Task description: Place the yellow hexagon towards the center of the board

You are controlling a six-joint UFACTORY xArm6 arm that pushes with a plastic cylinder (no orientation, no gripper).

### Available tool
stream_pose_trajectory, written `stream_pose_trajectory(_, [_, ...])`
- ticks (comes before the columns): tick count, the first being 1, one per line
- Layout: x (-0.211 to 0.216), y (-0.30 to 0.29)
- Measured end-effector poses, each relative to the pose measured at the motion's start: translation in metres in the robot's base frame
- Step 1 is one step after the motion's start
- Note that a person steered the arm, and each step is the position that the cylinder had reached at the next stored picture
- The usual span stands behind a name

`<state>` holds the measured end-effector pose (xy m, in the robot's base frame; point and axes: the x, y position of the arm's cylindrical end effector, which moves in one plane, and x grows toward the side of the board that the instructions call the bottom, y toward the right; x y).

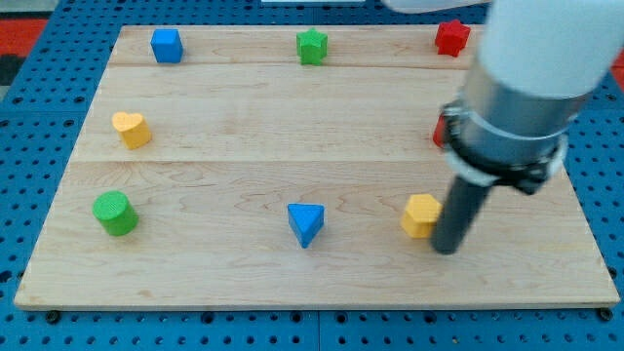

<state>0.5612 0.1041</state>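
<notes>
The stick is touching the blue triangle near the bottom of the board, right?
Not quite. My tip is beside the yellow hexagon, on its right in the camera view, touching it or nearly so. The blue triangle sits apart, further to the view's left. Both are near the bottom of the board.

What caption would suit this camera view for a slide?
My tip rests against the right side of the yellow hexagon near the board's bottom edge, with the blue triangle further left.
</notes>
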Motion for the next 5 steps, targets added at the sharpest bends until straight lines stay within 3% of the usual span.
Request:
stream_pose_trajectory(1, [-0.029,-0.037])
stream_pose_trajectory(3, [-0.037,0.003])
stream_pose_trajectory(5, [-0.102,-0.017])
